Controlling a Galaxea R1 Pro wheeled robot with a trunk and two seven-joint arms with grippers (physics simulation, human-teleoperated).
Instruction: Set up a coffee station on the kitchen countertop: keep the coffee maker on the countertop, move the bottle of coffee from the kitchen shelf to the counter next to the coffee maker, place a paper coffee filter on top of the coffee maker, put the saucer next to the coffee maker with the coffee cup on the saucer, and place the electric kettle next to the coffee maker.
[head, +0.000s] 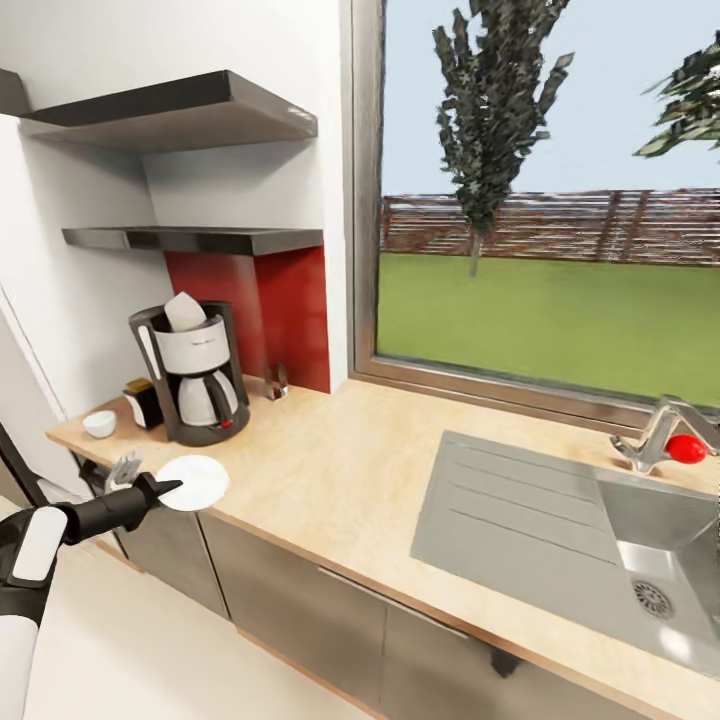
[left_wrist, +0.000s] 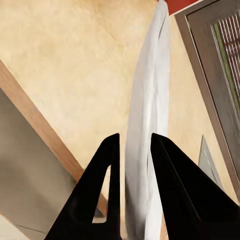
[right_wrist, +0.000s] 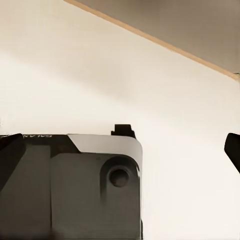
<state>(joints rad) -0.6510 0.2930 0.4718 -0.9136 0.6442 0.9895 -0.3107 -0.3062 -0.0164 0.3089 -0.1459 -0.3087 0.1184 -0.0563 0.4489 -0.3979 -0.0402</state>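
Left arm (head: 60, 525): white glossy shell segments at the lower links, joined by black sections; forearm toward the wrist is a black, slim, tapering cylinder.

Left pincer (left_wrist: 134, 145): two matte black fingers (left_wrist: 107, 172), wedge-shaped, each with a triangular cut-out near its base, narrowing to blunt tips.

Right wrist view: grey, rounded-corner body panel (right_wrist: 95, 190) with a circular recessed boss, small black tab on top, faint lettering at its edge. Black finger tips at the frame edges.
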